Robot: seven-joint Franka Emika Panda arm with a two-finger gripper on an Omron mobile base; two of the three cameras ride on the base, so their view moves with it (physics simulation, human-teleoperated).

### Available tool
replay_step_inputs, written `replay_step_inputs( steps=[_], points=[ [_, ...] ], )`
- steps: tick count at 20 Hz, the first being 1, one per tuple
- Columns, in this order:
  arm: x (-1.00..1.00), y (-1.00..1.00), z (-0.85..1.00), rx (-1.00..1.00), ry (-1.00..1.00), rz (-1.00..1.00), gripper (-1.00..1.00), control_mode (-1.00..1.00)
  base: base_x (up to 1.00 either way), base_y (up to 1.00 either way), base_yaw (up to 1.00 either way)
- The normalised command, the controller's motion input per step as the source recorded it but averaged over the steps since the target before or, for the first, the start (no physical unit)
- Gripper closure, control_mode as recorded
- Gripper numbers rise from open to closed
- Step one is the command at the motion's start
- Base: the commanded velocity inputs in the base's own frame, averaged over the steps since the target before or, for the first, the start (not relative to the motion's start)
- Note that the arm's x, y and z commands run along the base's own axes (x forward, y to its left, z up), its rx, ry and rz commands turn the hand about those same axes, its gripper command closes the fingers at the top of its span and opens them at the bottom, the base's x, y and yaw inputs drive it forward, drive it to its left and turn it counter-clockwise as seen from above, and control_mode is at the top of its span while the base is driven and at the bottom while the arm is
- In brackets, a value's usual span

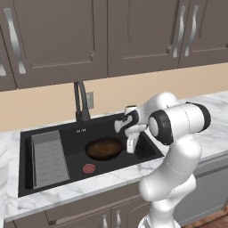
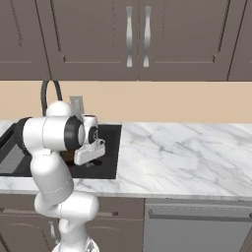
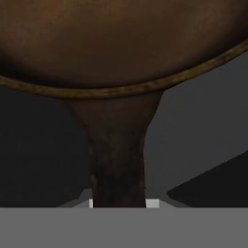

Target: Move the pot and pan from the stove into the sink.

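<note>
**Skillet in basin, hand over its handle**

Where white marble counter (image 1: pixel 209 138) runs beneath dark brown cabinets (image 1: pixel 62 40), the black recessed sink (image 1: pixel 26 138) holds the shallow brown-lined pan (image 1: pixel 103 148) beside a grey ribbed tray (image 1: pixel 48 158). Gripper (image 1: pixel 132 145) sits at the pan's handle (image 3: pixel 117 160); jaw opening and grasp cannot be told.

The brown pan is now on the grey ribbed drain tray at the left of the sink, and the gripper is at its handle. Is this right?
Not quite. The pan is above the black floor of the sink, right of the drain tray, not on it; the left base view shows this. The gripper is at its handle.
</note>
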Motion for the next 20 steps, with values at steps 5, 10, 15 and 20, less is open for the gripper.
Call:
replay_step_inputs(
  steps=[5,10,15,20],
  points=[
    [-0.09,-0.09,-0.09,0.00,0.00,0.18,1.00,-1.00,0.00,0.00,0.00],
    [0.17,0.06,-0.15,-0.01,0.01,0.01,1.00,-1.00,0.00,0.00,0.00],
    [0.59,0.18,-0.37,-0.03,0.01,0.00,1.00,-1.00,0.00,0.00,0.00],
    [0.60,0.15,-0.22,-0.01,0.00,0.00,1.00,-1.00,0.00,0.00,0.00]
  ],
)
